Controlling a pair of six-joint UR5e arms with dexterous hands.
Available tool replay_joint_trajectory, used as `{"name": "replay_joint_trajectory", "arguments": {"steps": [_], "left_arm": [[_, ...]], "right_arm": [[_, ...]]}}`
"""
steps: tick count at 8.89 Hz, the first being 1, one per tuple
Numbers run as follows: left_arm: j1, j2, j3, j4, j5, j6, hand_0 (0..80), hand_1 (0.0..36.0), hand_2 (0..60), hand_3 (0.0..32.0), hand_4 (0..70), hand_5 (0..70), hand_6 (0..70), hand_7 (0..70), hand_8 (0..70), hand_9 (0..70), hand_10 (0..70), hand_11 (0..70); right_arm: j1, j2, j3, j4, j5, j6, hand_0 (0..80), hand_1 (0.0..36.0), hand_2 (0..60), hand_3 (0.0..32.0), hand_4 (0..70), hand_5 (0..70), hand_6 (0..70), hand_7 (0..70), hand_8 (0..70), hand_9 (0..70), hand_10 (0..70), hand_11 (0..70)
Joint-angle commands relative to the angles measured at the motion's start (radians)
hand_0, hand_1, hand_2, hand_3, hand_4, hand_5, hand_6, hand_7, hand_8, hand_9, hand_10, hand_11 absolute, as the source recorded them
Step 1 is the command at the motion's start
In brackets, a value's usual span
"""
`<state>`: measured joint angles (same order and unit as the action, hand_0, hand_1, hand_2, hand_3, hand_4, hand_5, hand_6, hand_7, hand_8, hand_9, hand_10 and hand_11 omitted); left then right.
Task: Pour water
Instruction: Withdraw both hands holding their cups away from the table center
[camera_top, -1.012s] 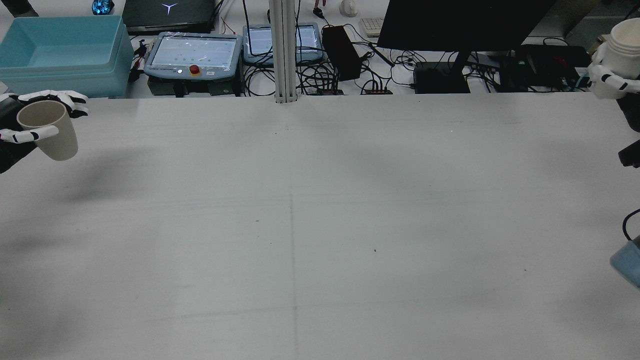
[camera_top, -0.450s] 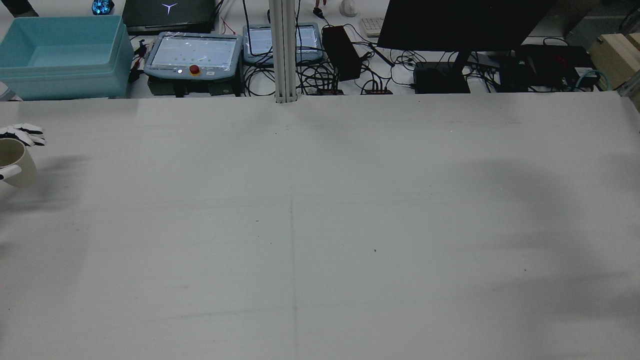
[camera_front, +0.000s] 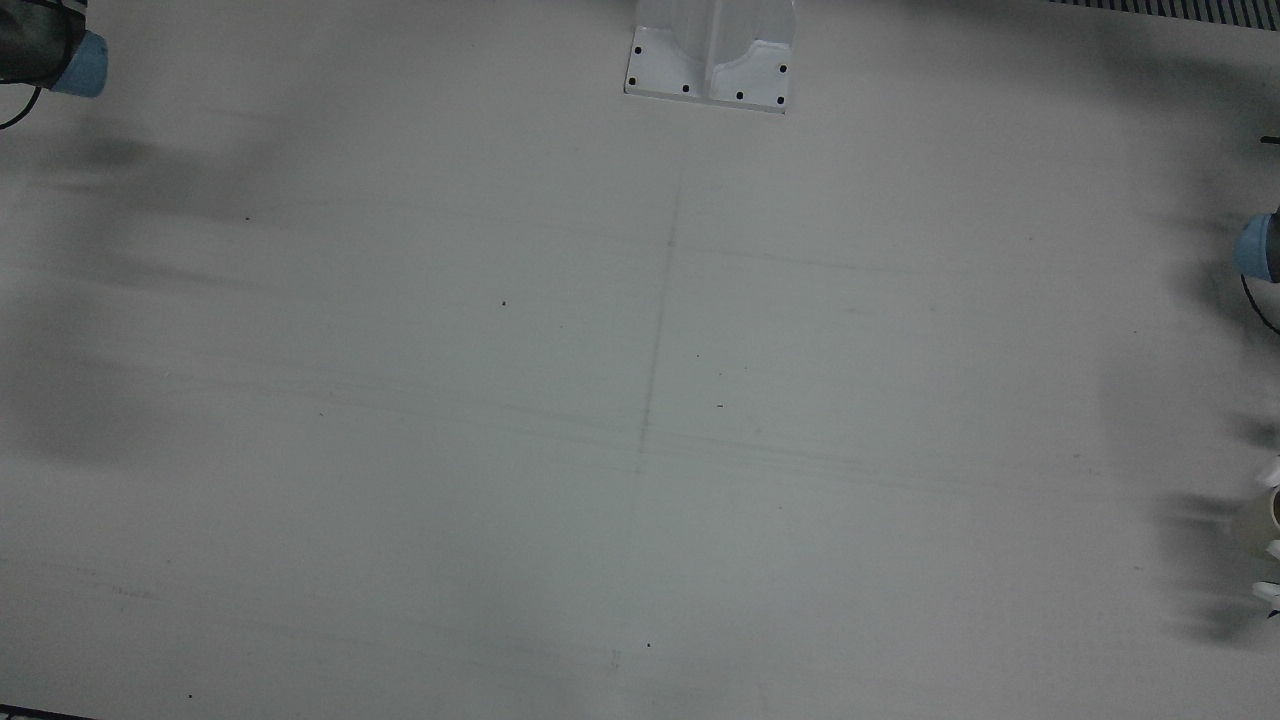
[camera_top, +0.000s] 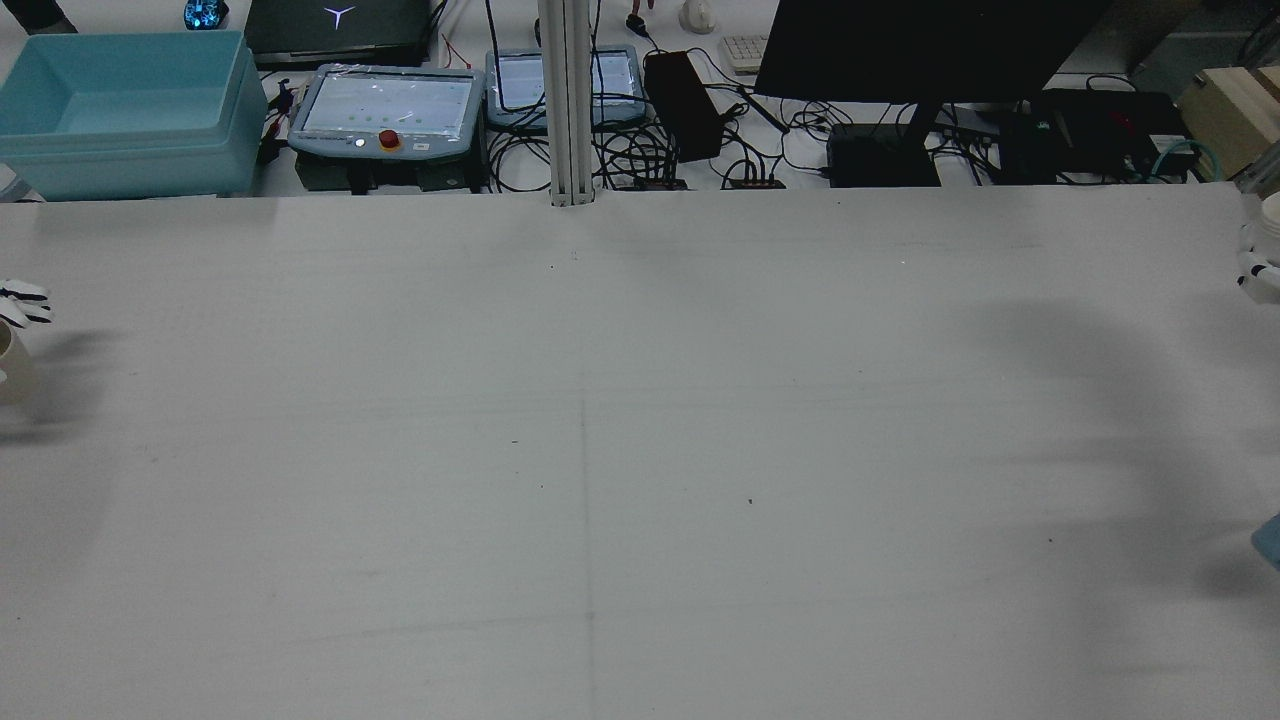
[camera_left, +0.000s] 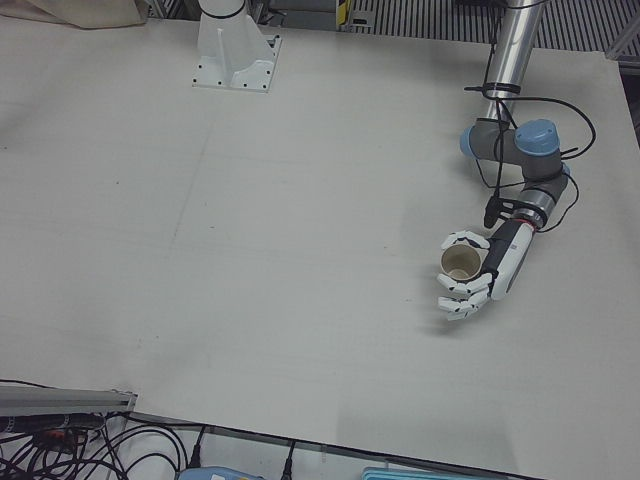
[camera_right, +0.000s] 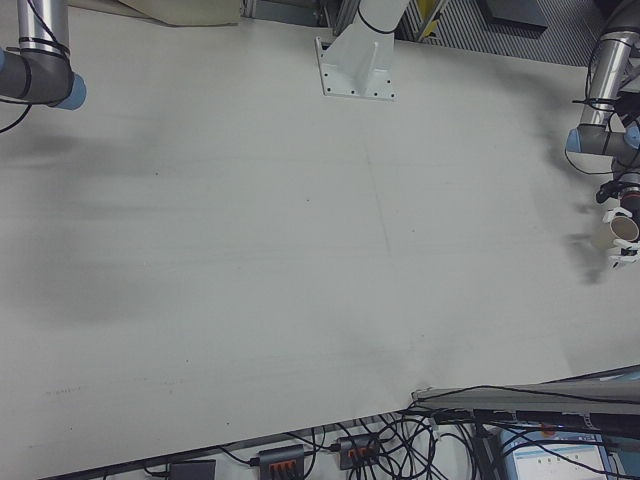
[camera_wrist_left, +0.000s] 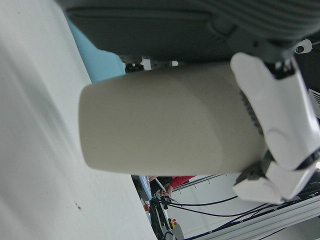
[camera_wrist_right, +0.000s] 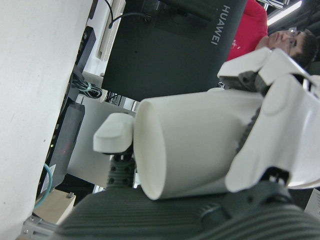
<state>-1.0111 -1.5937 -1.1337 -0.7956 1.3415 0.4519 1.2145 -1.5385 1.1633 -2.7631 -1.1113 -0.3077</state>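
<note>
Two cups held: left hand (camera_left: 478, 275) fingers grip beige cup (camera_left: 460, 263) near worktop's (camera_left: 250, 230) left edge; right hand (camera_wrist_right: 280, 135) fingers grip white cup (camera_wrist_right: 190, 150) beside the right edge.

Beyond the far edge of your white table (camera_top: 640, 450) you have a light blue plastic bin (camera_top: 125, 110) at the left, two teach pendants (camera_top: 385, 108) side by side next to it, and a dark monitor (camera_top: 930, 45) on a stand toward the right. Tangled black cables (camera_top: 630, 150) lie between them. A person in a red top (camera_wrist_right: 247, 25) sits behind the monitor.
</note>
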Motion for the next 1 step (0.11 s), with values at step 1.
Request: {"name": "replay_joint_trajectory", "arguments": {"steps": [1], "left_arm": [[0.0, 0.003, 0.029, -0.033, 0.001, 0.007, 35.9, 36.0, 60.0, 0.0, 39.5, 70.0, 14.4, 31.7, 22.8, 35.0, 12.4, 19.0]], "right_arm": [[-0.093, 0.087, -0.089, 0.048, 0.042, -0.138, 50.7, 19.0, 31.2, 0.0, 30.9, 59.9, 22.7, 22.4, 14.1, 18.2, 26.0, 38.6]]}}
